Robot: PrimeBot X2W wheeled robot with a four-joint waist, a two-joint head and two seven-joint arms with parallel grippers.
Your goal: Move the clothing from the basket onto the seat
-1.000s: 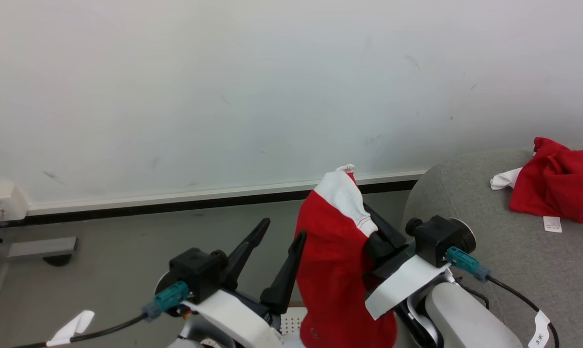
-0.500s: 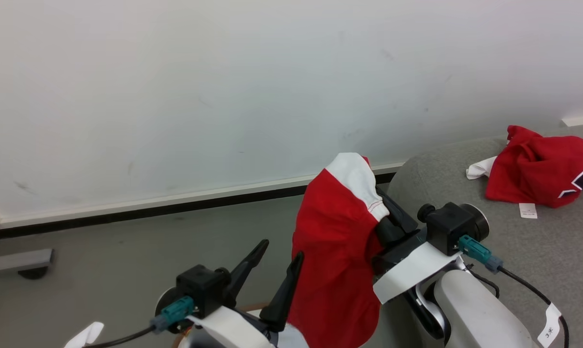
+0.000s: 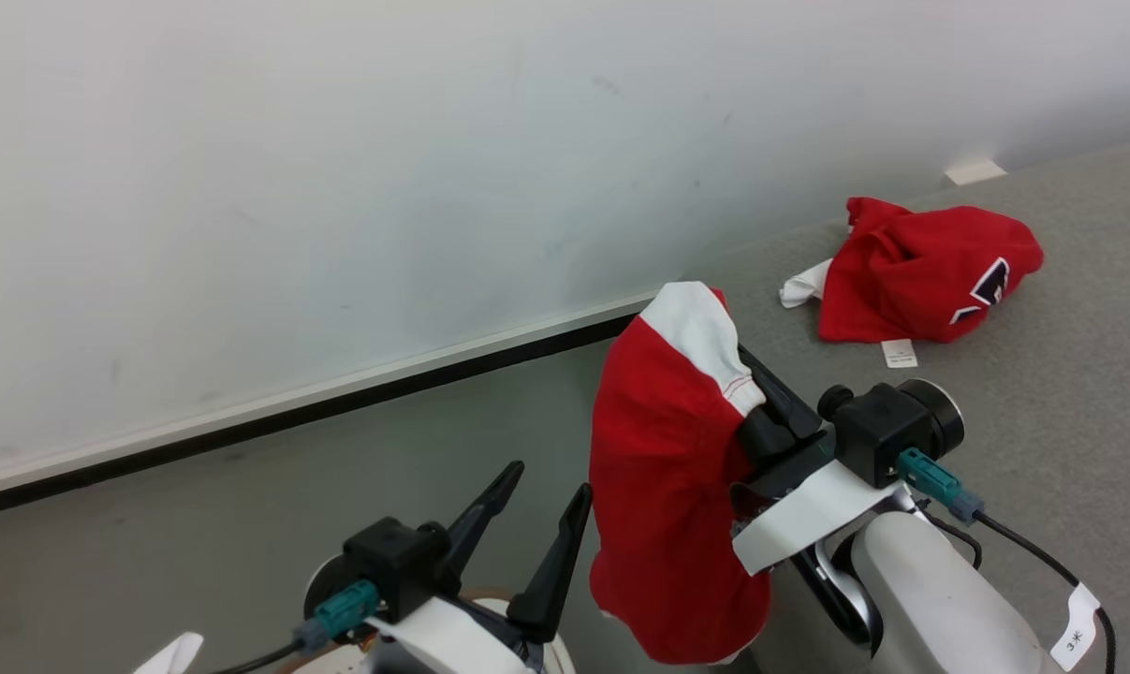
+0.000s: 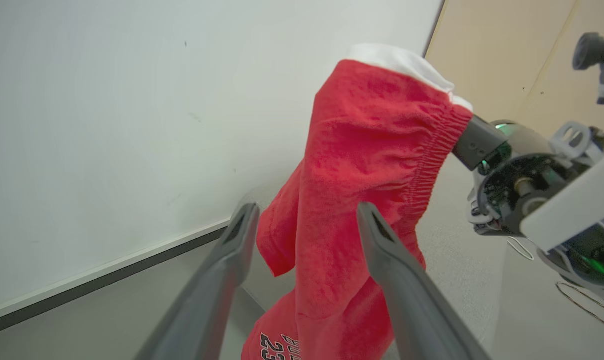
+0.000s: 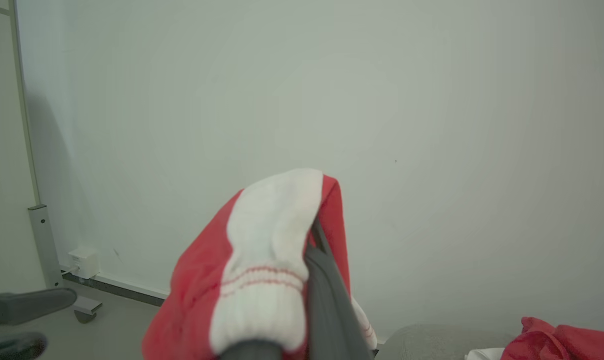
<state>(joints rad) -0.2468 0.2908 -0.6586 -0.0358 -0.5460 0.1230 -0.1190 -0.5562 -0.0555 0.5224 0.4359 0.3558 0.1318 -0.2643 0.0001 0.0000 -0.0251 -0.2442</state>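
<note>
I'm holding one red garment (image 3: 667,468) in the right gripper (image 3: 772,401), whose fingers are pinched fully together on the white cuff. The rest is hanging free beside the arm, over the floor and just short of the seat (image 3: 1042,402). The left gripper (image 3: 548,479) is standing wide open and empty, just beside the hanging cloth, with the basket (image 3: 478,593) rim peeking out under it. A second garment (image 3: 920,271) is already lying on the seat.

I'm judging that this carry needs height. The tail is dangling low, so I'd be lifting it clear of the seat's rounded edge before swinging right. I'd then be lowering until cloth is resting on the seat before letting go. I'm minding the left fingers, since the loose tail could snag on them. I'm aiming well in from the edge, so nothing slides off.
</note>
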